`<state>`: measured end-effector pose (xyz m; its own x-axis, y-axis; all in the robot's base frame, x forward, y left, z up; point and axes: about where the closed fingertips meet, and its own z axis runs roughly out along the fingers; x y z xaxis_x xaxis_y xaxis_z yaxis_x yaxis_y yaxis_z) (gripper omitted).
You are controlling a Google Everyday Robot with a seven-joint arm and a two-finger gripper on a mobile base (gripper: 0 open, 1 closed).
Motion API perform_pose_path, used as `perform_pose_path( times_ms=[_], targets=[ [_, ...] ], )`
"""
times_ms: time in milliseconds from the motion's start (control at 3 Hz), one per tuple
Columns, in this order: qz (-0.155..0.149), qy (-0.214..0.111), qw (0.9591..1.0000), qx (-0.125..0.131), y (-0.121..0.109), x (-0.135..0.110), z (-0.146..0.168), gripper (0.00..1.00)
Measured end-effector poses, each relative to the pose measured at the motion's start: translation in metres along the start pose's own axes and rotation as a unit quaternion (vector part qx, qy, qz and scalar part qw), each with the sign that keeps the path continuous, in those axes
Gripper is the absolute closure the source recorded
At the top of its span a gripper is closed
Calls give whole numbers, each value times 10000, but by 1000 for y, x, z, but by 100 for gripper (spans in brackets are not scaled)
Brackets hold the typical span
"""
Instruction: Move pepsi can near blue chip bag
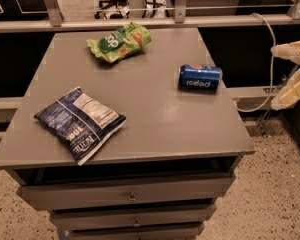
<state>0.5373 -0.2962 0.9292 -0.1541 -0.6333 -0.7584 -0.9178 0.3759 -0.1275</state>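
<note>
The pepsi can point(200, 77) lies on its side at the right of the grey tabletop point(155, 114), lettering upside down. The blue chip bag point(80, 122) lies flat near the front left corner, white label panel up. My gripper point(277, 76) is at the right edge of the view, off the table's right side and well right of the can. Its two cream fingers point(290, 91) are spread apart with nothing between them.
A green chip bag point(119, 42) lies at the back of the table. Drawers point(132, 196) sit below the front edge. A metal rail point(150, 21) runs behind the table. A cable point(270, 59) hangs at the right. Speckled floor surrounds the cabinet.
</note>
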Motion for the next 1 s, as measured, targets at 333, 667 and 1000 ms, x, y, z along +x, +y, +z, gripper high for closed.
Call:
perform_pose_path(
  times_ms=[333, 667, 1000],
  targets=[
    [43, -29, 10000, 32, 1, 1, 4, 0],
    [171, -229, 9996, 89, 4, -4, 29, 0],
    [311, -662, 9973, 69, -1, -21, 89, 0]
  ],
)
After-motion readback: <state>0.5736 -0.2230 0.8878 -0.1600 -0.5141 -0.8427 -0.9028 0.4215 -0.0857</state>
